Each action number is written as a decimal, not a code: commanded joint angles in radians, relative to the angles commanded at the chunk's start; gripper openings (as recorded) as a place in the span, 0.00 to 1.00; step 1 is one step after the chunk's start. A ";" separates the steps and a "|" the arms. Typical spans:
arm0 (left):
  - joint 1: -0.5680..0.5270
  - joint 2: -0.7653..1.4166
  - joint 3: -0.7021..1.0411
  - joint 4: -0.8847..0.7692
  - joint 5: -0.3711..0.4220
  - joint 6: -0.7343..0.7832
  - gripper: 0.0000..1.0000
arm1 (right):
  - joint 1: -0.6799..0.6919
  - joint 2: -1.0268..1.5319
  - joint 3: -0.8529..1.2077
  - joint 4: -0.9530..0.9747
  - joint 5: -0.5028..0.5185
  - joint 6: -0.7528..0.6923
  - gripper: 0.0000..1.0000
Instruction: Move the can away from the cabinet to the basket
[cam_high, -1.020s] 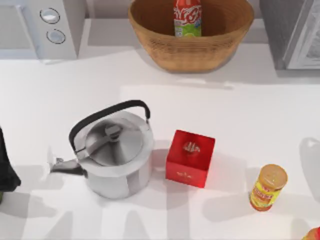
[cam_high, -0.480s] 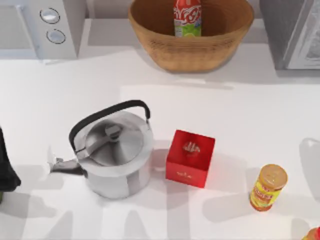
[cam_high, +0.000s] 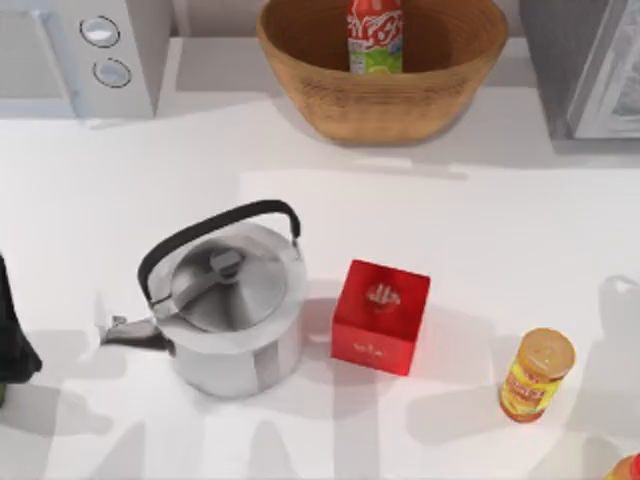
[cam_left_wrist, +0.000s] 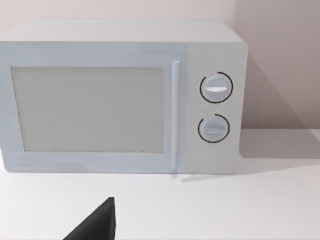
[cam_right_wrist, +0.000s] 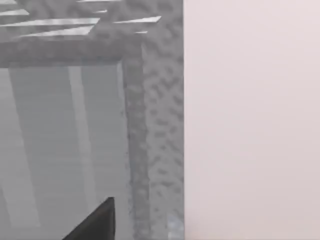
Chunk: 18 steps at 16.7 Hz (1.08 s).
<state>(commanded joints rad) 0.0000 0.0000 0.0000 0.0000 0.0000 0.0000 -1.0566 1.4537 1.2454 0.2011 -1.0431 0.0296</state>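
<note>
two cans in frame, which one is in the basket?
The red can with the green band, standing upright inside the basket. The orange-yellow can stands on the table at the right.

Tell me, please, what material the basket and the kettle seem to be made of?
The basket looks like woven wicker or rattan, matte tan-brown, with fine ribs running in rings around its wall. The kettle looks like polished metal, probably steel: its body and lid show bright reflections. Its black handle may be plastic.
</note>
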 joint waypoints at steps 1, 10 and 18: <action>0.000 0.000 0.000 0.000 0.000 0.000 1.00 | 0.000 -0.013 0.076 -0.091 0.000 0.000 1.00; 0.000 0.000 0.000 0.000 0.000 0.000 1.00 | 0.015 -0.109 0.499 -0.577 0.011 -0.001 1.00; 0.000 0.000 0.000 0.000 0.000 0.000 1.00 | 0.043 -0.107 0.508 -0.579 0.041 -0.001 1.00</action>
<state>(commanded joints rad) 0.0000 0.0000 0.0000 0.0000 0.0000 0.0000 -1.0132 1.3463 1.7530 -0.3778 -1.0022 0.0288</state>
